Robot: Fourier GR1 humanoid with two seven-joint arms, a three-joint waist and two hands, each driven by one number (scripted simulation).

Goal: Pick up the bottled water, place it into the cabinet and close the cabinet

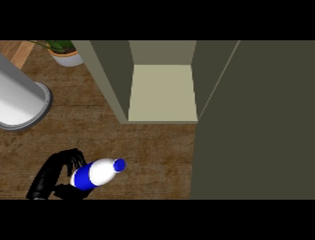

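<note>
Head view looks steeply down on a brown wood-grain counter (146,140). Low at the left, one black hand (58,172) curls round the bottled water (96,173), fingers arching over the bottle's left side and the thumb tucked beneath it. Which hand this is cannot be told for sure, since no forearm shows (it sits at the left of the view, so it reads as the left hand). No other hand shows.

Held this way, the bottle tilts with its blue cap (119,164) pointing up and to the right, toward the cabinet; its body is white with a blue band. It stays over the counter, well apart from the cabinet's opening.

Further up, at the middle, the cabinet (161,93) stands open, showing a pale inner floor between dark olive walls. Its door (271,122) fills the right side of the view as one broad olive panel, swung outward.

At the left edge a large grey cylinder (8,91) rests on a round rim. Behind it, near the top, a potted plant (64,52) sits in a white pot.
</note>
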